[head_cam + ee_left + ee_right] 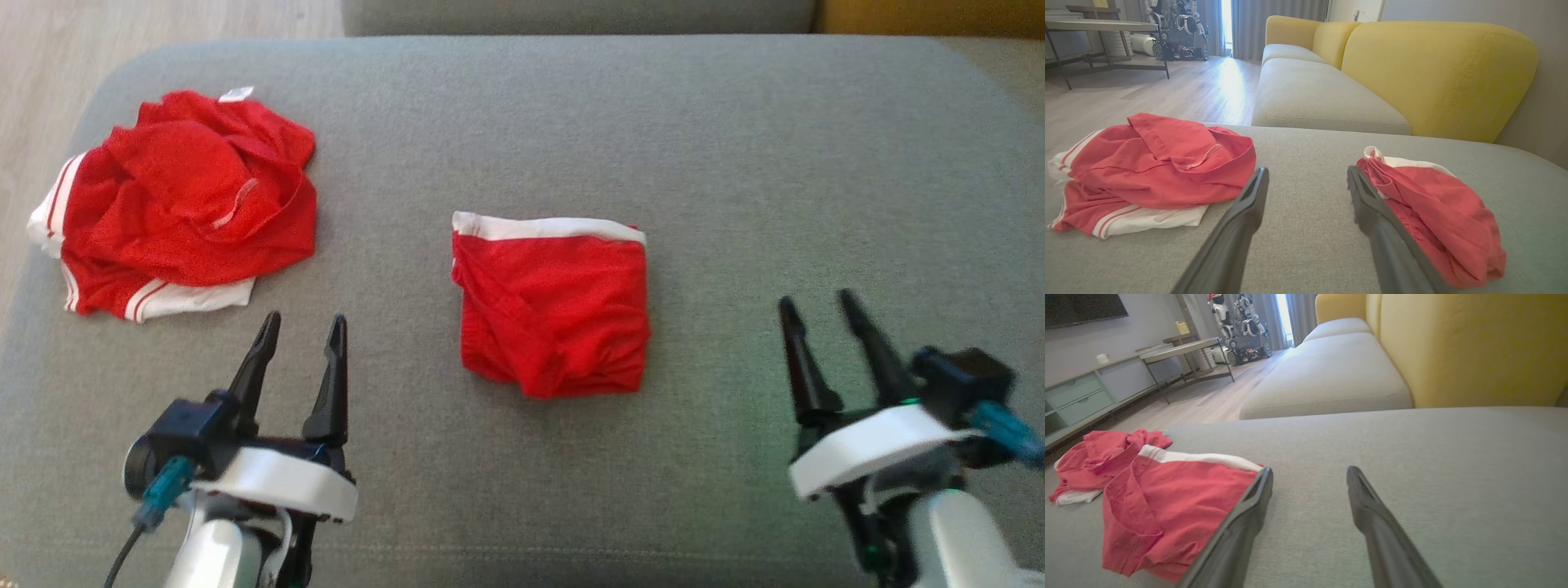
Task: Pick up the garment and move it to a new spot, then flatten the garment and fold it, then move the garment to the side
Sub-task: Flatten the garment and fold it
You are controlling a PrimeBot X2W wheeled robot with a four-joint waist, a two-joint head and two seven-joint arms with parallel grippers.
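Garment (553,306) lies folded on the cushion (816,163), right of the pile (184,204); left jaws and right jaws stand open, empty; I judge a pinch on one layer could undo the fold; moved toward the pile, it could mix in.

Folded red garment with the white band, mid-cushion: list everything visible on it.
The folded red garment is smooth, opaque fabric in a rough square, white band along its far edge, near edge puckered. It lies flat midway on the grey fabric cushion, apart from the crumpled red-and-white pile to its left. Only the cushion touches it; the left gripper and right gripper, both open, flank it, clear.
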